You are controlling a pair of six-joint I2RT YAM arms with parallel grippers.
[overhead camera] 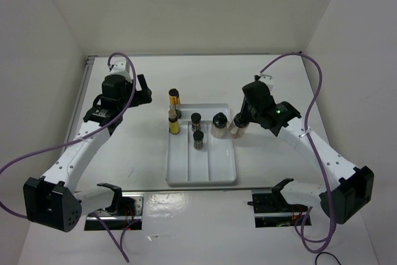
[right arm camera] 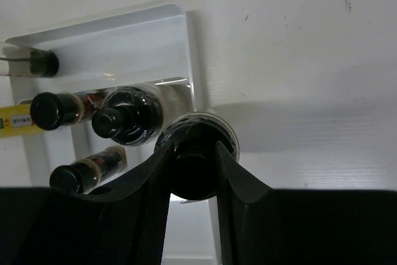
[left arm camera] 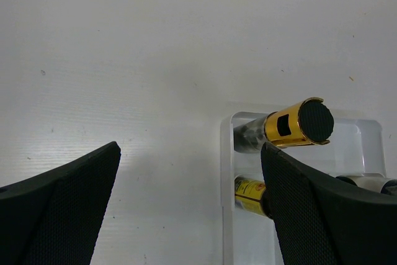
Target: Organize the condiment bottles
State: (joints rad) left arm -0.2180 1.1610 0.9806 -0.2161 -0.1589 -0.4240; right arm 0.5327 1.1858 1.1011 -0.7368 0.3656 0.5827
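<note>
**Right fingers on the round bottle, left fingers idle**

My right gripper [right arm camera: 192, 148] is closed partway around the black cap of a round pale bottle [right arm camera: 214, 125]. I pinch it there because the cap is the narrow part my fingers can span. That bottle is at the far right rim of the white tray [overhead camera: 201, 175]. I cannot tell whether it is over the rim or just outside it.

Its twin [overhead camera: 219, 124] stands in the right lane, so I judge mine belongs beside it. The tiny dark jars [overhead camera: 196, 119] share the middle lane and one slim yellow bottle has the left.

My left gripper [left arm camera: 192, 215] is spread fully and holds nothing. It hovers over the table just left of the tray's far left corner, clear of the right arm's work.
</note>
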